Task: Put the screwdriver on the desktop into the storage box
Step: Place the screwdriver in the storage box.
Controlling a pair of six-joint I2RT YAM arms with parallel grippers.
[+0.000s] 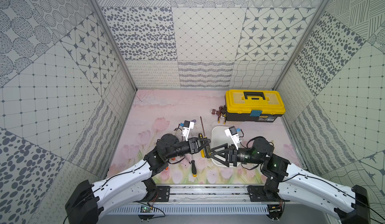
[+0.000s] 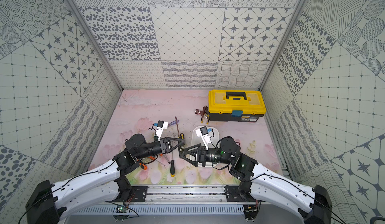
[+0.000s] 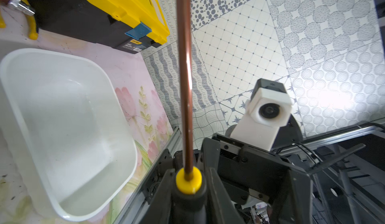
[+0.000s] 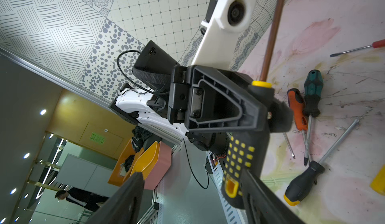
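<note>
Scene: two robot arms reach over a pale pink desktop (image 1: 166, 108) printed with tulips, inside a booth with patterned walls.
Screwdriver (image 1: 203, 127): it has a black handle with yellow studs, a yellow collar and a copper-coloured shaft. It is held off the desktop between the two arms, with its shaft pointing towards the back wall.
Left gripper (image 1: 205, 145): its jaws are clamped on the upper handle, just below the yellow collar. The left wrist view shows the collar and shaft (image 3: 185, 87) rising from between the fingers.
Right gripper (image 1: 211, 153): its jaws are spread wide and grip nothing. In the right wrist view the butt of the handle (image 4: 239, 154) sits between the two fingers. It is close beside one finger (image 4: 260, 191), with a broad gap to the other. Whether it touches the near finger cannot be told.
Storage box (image 1: 214, 135): a plain white tub with no lid, sitting on the desktop under the right arm. The left wrist view shows nothing inside it (image 3: 68, 54).
Screwdriver and box: the screwdriver is outside the box, just beside its left rim.
Other items: a yellow-lidded black toolbox (image 1: 254, 102) stands at the back right. Spare screwdrivers lie on the desktop under the left arm, including one with a black and yellow handle (image 1: 193, 167), an orange one (image 4: 296, 108) and a green one (image 4: 312, 91).
</note>
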